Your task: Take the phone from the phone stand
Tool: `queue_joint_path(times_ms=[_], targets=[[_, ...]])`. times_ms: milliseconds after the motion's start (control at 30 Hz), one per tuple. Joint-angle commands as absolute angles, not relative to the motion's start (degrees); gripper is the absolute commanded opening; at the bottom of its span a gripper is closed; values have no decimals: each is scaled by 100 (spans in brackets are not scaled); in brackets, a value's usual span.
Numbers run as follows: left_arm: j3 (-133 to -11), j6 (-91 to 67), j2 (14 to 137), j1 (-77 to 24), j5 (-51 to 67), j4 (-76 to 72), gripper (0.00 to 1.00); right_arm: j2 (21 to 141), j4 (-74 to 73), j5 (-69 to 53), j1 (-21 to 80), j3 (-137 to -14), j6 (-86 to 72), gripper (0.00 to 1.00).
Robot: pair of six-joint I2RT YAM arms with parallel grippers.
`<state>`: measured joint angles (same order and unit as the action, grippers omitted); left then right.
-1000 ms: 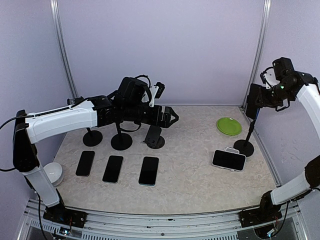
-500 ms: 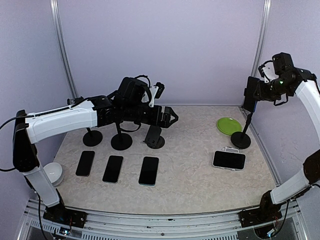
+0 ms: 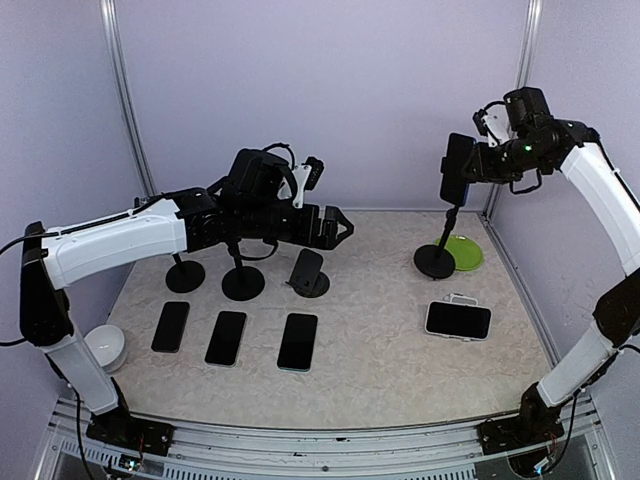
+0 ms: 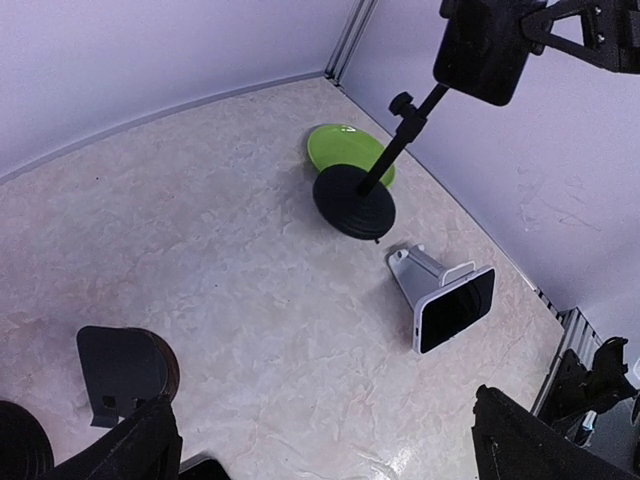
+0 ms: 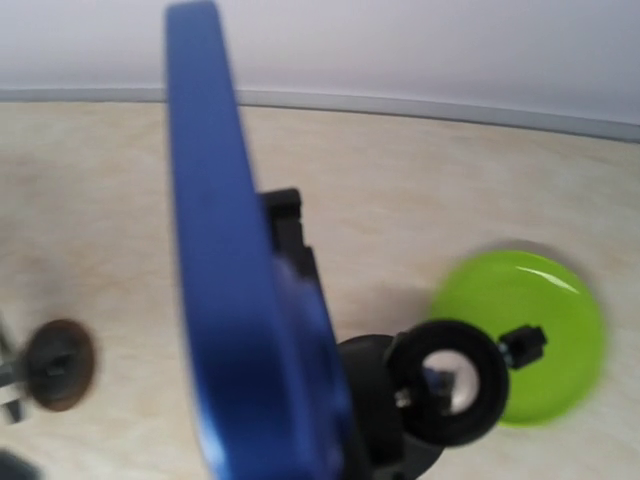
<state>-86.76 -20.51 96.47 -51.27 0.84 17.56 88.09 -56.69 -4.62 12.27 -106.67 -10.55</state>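
Top external view: my right end effector (image 3: pixel 470 166), gripping the phone (image 3: pixel 458 170), dragged the stand (image 3: pixel 436 262) leftward; they are not separated.

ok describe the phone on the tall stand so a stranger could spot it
At the far right of the table, beside the green plate, a black pole stand rises. The phone sits at its top, in the right gripper. Unlike the three flat phones and the low propped one, it is held high.

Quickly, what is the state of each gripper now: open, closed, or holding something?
Left gripper: open, holding nothing.
Right gripper: closed on the phone at the top of the phone stand.
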Motion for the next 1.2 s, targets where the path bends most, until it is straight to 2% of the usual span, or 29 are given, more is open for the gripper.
queue_joint_path(times_ms=[0, 467, 867, 1167], targets=[[-8612, -2047, 9308, -5135, -31, 1527, 99, 8802, -4728, -547, 1825, -11107, -1395, 0], [-8407, -2083, 9286, -5701, -837, 934, 99, 8700, -4194, -244, 3206, -10308, -2014, 0], [-8597, -2239, 9767, -6003, -923, 690, 99, 8560, -3838, -465, 3672, -9525, -2486, 0], [-8490, -2136, 9703, -5866, -615, 855, 99, 8175, -2976, -1285, 3683, -8355, -3305, 0]])
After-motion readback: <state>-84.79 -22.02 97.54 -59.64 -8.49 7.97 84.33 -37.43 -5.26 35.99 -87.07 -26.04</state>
